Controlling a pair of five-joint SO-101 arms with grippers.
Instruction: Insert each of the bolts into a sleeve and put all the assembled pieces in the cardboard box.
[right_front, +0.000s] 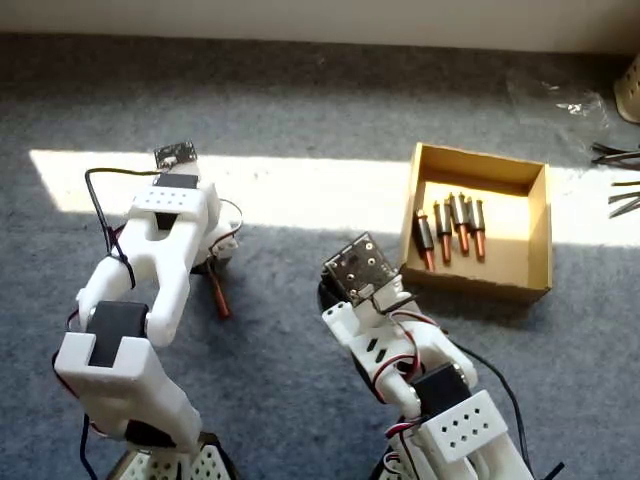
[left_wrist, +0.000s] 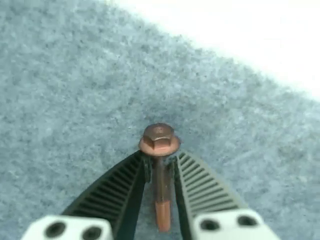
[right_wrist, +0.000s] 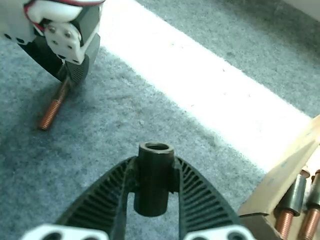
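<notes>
Pinching a hex-headed copper bolt (left_wrist: 160, 175), ribbed fingers (left_wrist: 120, 192) (left arm's).

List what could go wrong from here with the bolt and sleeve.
The left gripper pinches the bolt on its thin shank below the head, so it may swivel or slip when pushed.
The right gripper holds the sleeve apart from the bolt; if the tilted bolt meets the bore off-axis, it may jam.
The cardboard box sits close to the right arm; a swing might nudge it.
</notes>
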